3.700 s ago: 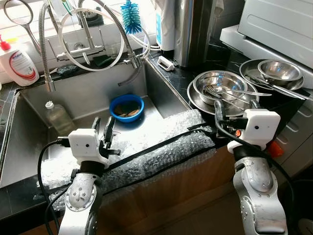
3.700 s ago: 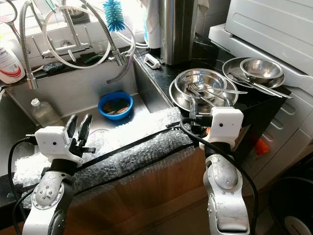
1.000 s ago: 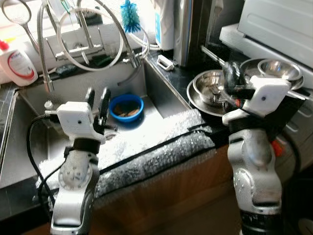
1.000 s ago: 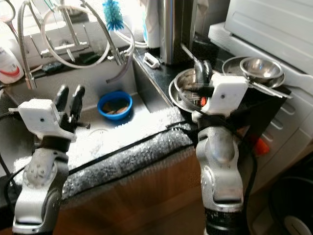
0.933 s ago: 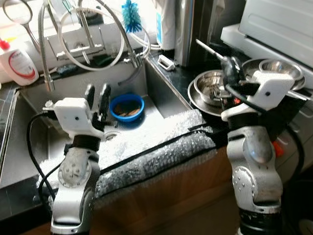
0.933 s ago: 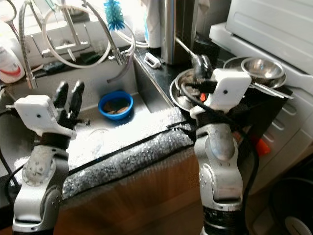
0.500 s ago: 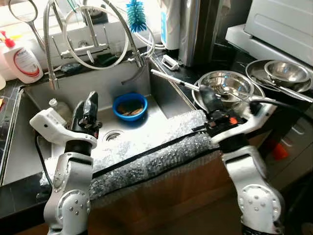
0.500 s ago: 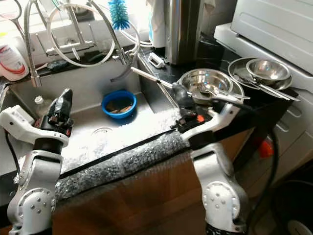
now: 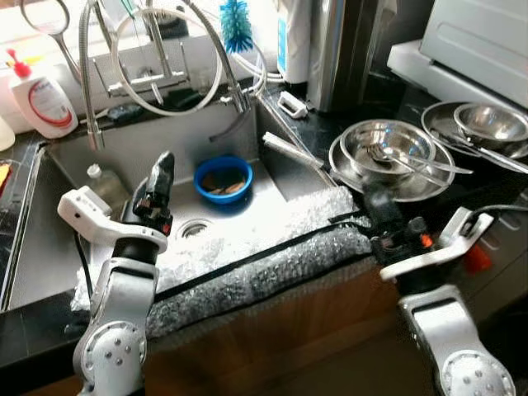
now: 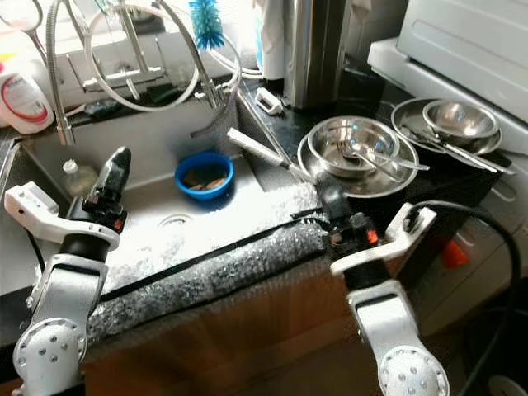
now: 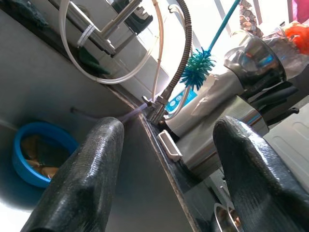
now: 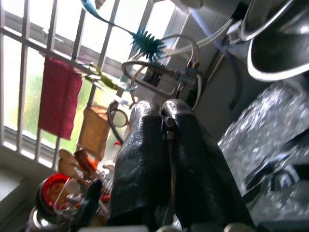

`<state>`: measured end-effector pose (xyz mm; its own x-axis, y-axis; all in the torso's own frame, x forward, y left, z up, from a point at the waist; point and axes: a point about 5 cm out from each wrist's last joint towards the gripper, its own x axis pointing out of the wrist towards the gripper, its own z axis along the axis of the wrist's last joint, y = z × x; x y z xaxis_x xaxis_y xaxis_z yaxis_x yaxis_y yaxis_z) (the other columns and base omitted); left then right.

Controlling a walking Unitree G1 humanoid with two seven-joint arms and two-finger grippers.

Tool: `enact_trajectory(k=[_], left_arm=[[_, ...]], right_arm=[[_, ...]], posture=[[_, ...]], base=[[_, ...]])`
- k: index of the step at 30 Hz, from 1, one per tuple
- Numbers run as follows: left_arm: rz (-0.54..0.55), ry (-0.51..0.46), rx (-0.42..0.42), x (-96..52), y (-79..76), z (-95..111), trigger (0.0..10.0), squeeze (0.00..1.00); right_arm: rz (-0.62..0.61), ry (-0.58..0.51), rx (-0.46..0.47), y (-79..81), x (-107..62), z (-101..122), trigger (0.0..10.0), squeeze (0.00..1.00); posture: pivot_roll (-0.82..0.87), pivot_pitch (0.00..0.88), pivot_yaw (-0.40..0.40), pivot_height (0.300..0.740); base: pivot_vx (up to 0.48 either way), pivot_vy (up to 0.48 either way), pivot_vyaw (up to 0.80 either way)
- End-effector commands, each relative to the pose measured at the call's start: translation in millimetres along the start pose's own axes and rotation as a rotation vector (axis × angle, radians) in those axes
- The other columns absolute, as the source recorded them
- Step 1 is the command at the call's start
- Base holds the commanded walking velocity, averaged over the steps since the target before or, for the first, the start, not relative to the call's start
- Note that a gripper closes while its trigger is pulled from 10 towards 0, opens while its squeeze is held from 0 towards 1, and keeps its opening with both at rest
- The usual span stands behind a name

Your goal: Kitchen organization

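Observation:
My right gripper [image 9: 375,196] hangs above the bubble wrap at the counter's front edge. It is shut on the end of a long silver utensil [image 9: 293,153] that slants out over the sink's right rim. In the right wrist view the fingers [image 12: 188,145] press together with a thin strip of metal between them. My left gripper [image 9: 162,165] is held over the sink near the drain, and its fingers [image 11: 91,164] stand wide apart and hold nothing. A blue bowl [image 9: 223,177] with scraps lies in the sink [image 9: 49,239]. Stacked steel bowls [image 9: 388,148] holding cutlery sit on the black counter.
Bubble wrap [image 9: 264,268] covers the sink's front edge. A small bottle [image 9: 101,181] stands in the sink. Tap hoses [image 9: 169,58], a blue brush [image 9: 238,16] and a soap bottle [image 9: 45,99] line the back. More steel bowls [image 9: 487,124] sit far right.
My right arm has shifted and turned, carrying the utensil with it over the sink rim. The left gripper has risen a little and turned.

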<state>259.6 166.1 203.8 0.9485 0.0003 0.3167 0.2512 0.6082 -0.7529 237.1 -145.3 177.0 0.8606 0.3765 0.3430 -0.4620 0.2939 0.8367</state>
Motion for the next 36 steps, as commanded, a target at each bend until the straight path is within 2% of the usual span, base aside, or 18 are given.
enact_trajectory(k=[1,3,9,13,20,36], left_arm=[[0.005,-0.001,-0.053,-4.3,-2.6,-3.4,10.0,0.0],[-0.019,0.009,-0.072,-4.5,-5.0,-3.7,10.0,0.0],[-0.041,0.028,-0.082,-4.1,-8.5,-5.6,10.0,0.0],[-0.053,0.043,-0.063,-4.5,-10.0,-8.6,10.0,0.0],[-0.107,0.064,-0.057,-4.6,-17.6,-12.4,10.0,0.0],[-0.191,0.151,-0.102,-10.0,-29.4,-23.5,10.0,0.0]], right_arm=[[0.06,0.022,0.048,7.6,-0.3,-2.4,10.0,0.0],[0.092,0.05,0.085,10.1,-5.1,-2.8,10.0,0.0],[0.141,0.072,0.102,15.1,-9.4,-4.0,10.0,0.0],[0.14,0.138,0.095,14.8,-12.0,-12.9,10.0,0.0],[0.135,0.174,0.131,13.1,-17.1,-19.2,10.0,0.0],[0.182,0.223,0.18,14.6,-16.0,-28.3,10.0,0.0]], posture=[[-0.16,0.042,0.092,0.74],[-0.16,0.045,0.092,0.74],[-0.16,0.051,0.09,0.74],[-0.15,0.057,0.088,0.74],[-0.15,0.063,0.087,0.74],[-0.15,0.065,0.089,0.74]], base=[[0.0,0.0,0.0],[0.0,0.0,0.0],[0.0,0.0,0.0],[0.0,0.0,0.0],[0.0,0.0,0.0],[0.0,0.0,0.0]])
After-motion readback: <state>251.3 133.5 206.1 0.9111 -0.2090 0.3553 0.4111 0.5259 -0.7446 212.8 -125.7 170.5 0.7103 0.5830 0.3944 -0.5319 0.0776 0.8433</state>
